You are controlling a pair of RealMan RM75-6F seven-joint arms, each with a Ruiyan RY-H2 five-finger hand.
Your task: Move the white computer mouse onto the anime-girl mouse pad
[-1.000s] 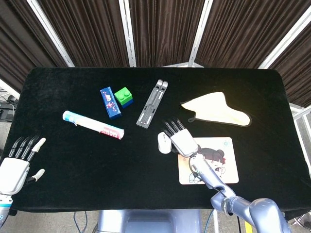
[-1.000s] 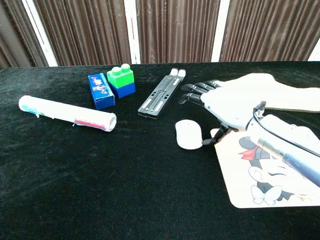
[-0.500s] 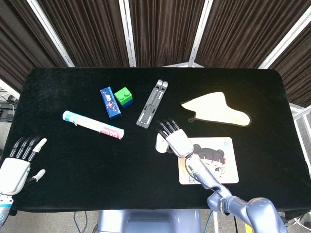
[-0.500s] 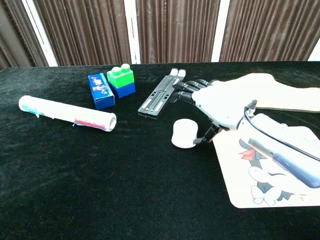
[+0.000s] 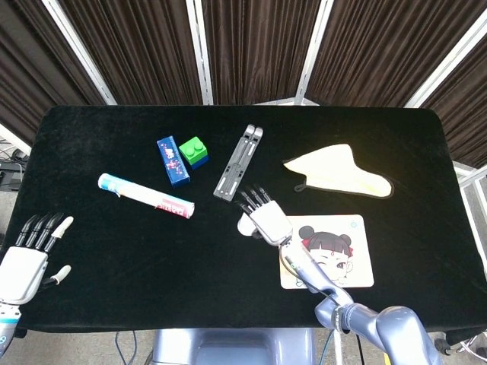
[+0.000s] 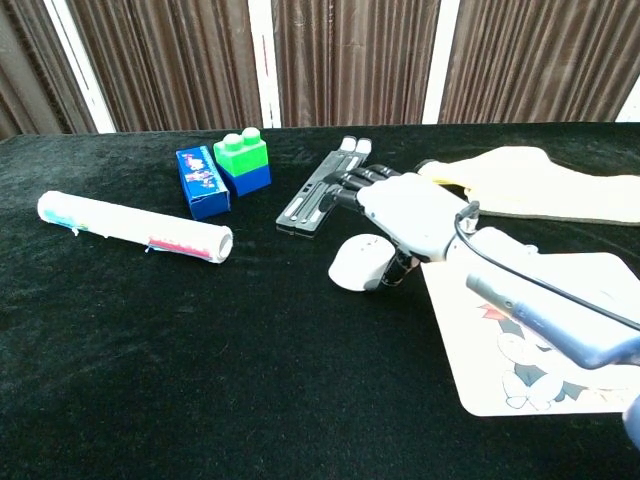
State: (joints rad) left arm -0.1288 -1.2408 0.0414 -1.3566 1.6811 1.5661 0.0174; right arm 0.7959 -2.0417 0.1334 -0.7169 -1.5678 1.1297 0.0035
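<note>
The right hand [image 6: 405, 215] lies low over the black table [image 5: 99, 251], palm down, fingers stretched toward the far edge and only slightly apart. The white computer mouse [image 6: 355, 264] sits just beside it on the hand's left, tucked under the thumb side; the thumb appears to touch the mouse's right flank, but I cannot tell whether there is any real grip, and the other fingers are not wrapped around it. In the head view the mouse [image 5: 245, 225] peeks out at the hand's [image 5: 266, 218] left edge.

The anime-girl mouse pad [image 6: 560, 300] lies on the other side of the hand, near it, with the forearm crossing over its near corner. The mouse is still on bare cloth, off the pad.

Just beyond the fingertips lies a grey folding stand [image 5: 238, 161]. Farther left are a green and blue block [image 5: 194, 150], a blue box [image 5: 172, 160] and a rolled tube [image 5: 144, 195]. A cream cloth [image 5: 341, 171] lies beyond the pad.

The left hand [image 5: 27, 255] hovers above the near-left corner, fingers apart, holding nothing.
</note>
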